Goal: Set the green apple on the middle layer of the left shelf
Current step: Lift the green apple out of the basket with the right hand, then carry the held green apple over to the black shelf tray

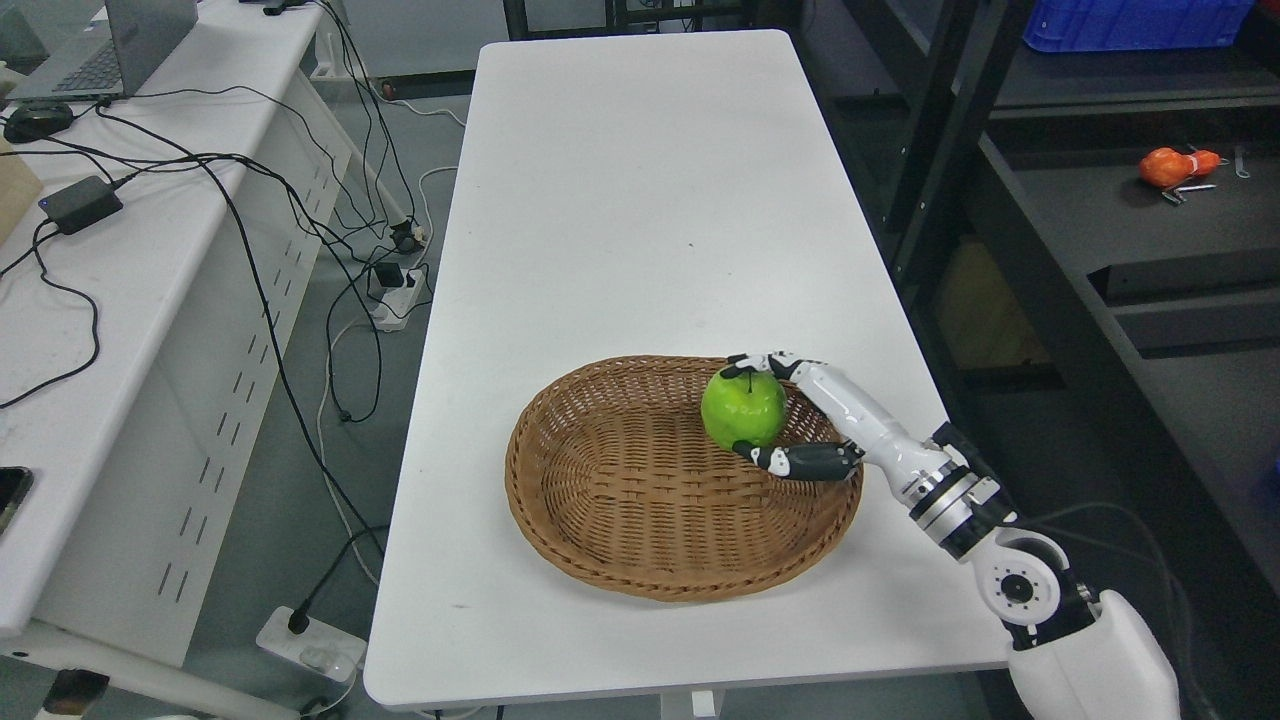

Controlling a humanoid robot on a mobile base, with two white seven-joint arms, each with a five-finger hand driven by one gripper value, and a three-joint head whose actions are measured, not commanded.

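A green apple (742, 408) sits at the right side of the brown wicker basket (600, 480) on the white table (640, 200). My right hand (758, 412) comes in from the lower right. Its fingers (770, 362) curl over the apple's top and its thumb (795, 461) presses against the apple's lower side, so the hand is shut on the apple. I cannot tell whether the apple rests in the basket or hangs just above it. The left arm does not show.
A dark metal shelf (1100, 230) stands right of the table, with an orange object (1172, 166) on one layer and a blue bin (1130, 22) above. A white desk (90, 300) with a laptop (110, 45) and cables stands at the left.
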